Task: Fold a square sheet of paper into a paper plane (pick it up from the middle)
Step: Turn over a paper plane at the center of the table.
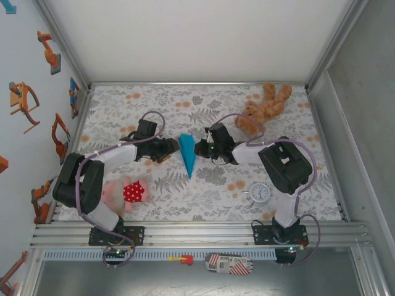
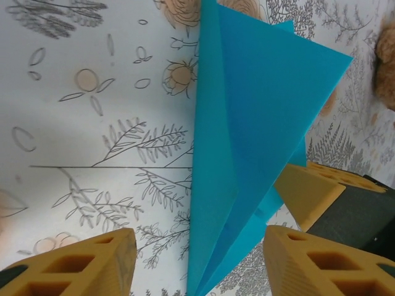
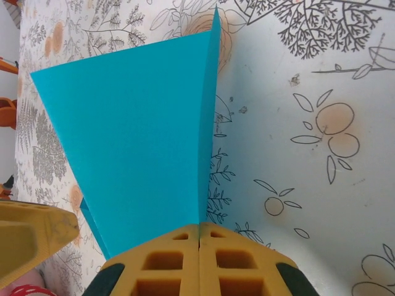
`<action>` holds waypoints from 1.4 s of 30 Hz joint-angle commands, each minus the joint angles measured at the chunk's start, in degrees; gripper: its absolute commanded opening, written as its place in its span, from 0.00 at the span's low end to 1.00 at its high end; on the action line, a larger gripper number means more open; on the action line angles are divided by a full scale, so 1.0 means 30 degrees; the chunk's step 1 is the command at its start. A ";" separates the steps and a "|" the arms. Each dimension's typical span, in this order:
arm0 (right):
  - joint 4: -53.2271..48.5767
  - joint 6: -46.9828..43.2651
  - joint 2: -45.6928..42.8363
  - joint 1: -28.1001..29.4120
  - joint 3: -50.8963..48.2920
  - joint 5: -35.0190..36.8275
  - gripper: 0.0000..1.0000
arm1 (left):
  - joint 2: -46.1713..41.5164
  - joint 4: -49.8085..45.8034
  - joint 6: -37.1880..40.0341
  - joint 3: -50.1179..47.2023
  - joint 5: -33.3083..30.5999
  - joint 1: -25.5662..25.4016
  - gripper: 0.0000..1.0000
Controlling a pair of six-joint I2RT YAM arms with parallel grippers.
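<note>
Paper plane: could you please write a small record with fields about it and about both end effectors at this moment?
paper plane: turquoise, folded to a narrow dart, tip toward the arm bases
right end effector: shut on the paper plane's edge
left end effector: open, fingers apart, the paper between them
table: floral cover
nearby: teddy bear far right; white clock near right

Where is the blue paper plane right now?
In the top view, the paper plane is mid-table between the two hands, its tip pointing toward the arm bases. The right hand pinches its wide end, and the left hand is open around it.
</note>
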 commanded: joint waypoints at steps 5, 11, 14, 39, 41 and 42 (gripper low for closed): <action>0.0502 0.0118 -0.0310 -0.0091 -0.0071 0.0044 0.00 | 0.1698 -0.2076 0.0607 0.2031 -0.0723 -0.0561 0.51; 0.0386 0.0078 -0.0207 -0.0108 0.0038 -0.0018 0.00 | 0.2591 -0.3118 0.0578 0.2918 -0.1565 -0.0693 0.36; 0.0321 0.0044 -0.0203 -0.0108 0.0102 -0.0017 0.00 | 0.3002 -0.3149 0.0738 0.3262 -0.1311 -0.0694 0.34; 0.0122 0.0116 -0.2214 -0.1272 -0.1967 0.1590 0.00 | 0.2386 -0.1238 0.1493 0.2588 -0.0606 0.0024 0.01; 0.0100 0.0121 -0.2050 -0.1280 -0.2030 0.1621 0.00 | 0.2566 -0.0762 0.1438 0.2401 -0.0276 0.0042 0.01; 0.0128 0.0121 -0.1911 -0.1280 -0.2059 0.1621 0.00 | 0.2662 -0.0473 0.1380 0.2285 -0.0114 0.0042 0.01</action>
